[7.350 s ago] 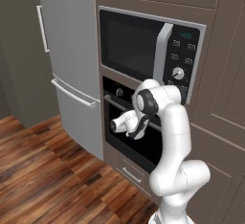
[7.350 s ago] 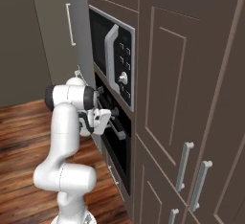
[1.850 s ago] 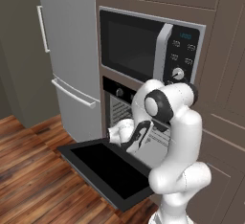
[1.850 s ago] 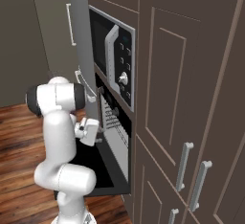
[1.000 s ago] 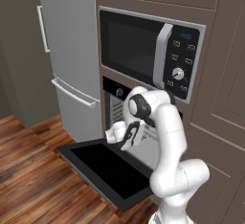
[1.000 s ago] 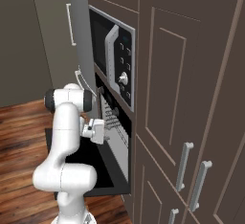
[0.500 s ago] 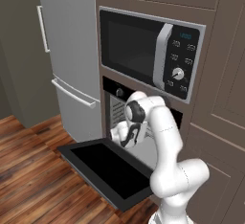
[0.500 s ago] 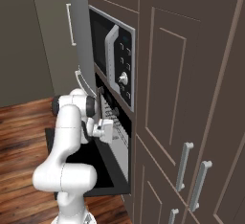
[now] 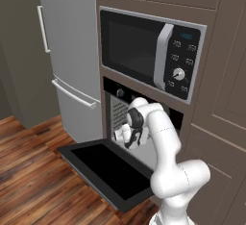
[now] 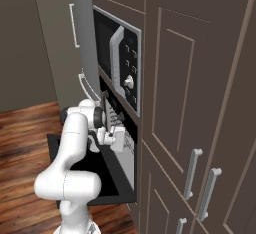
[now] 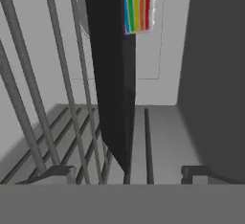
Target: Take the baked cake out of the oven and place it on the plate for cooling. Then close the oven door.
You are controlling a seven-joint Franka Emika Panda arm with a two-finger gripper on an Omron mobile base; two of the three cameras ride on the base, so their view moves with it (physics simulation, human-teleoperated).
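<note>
Oven door (image 9: 108,171) is flopped all the way down, lying flat out toward the near side over the wood floor (image 9: 33,185), and the arm has poked its end effector (image 9: 126,136) right into the mouth of the oven (image 9: 144,123). From the right base view you can see the hand (image 10: 112,135) sitting level with the wire racks.

The hand view is rolled sideways, so bear with me. The racks (image 11: 62,98) run as grey bars across the left side of it, and a dark slab (image 11: 112,74) stands on edge in the middle, with a rainbow-striped thing (image 11: 138,5) at its far end. My guess is that the dark slab is the tray and the striped bit is the cake on it, but it's cropped at the top of the picture, so I wouldn't swear to it.

What matters for the next move: the cake lies off to the side of the end effector, and the tray's long axis runs across the reach direction, with its near edge coming down roughly between the two fingertips (image 11: 57,173). The tips sit wide apart with nothing pinched between them, so the jaws are open and not gripping yet. Looks like it's lined up to close on that near edge.

Inside the oven I can make out racks, tray and cake, nothing else. Haven't spotted the plate.
</note>
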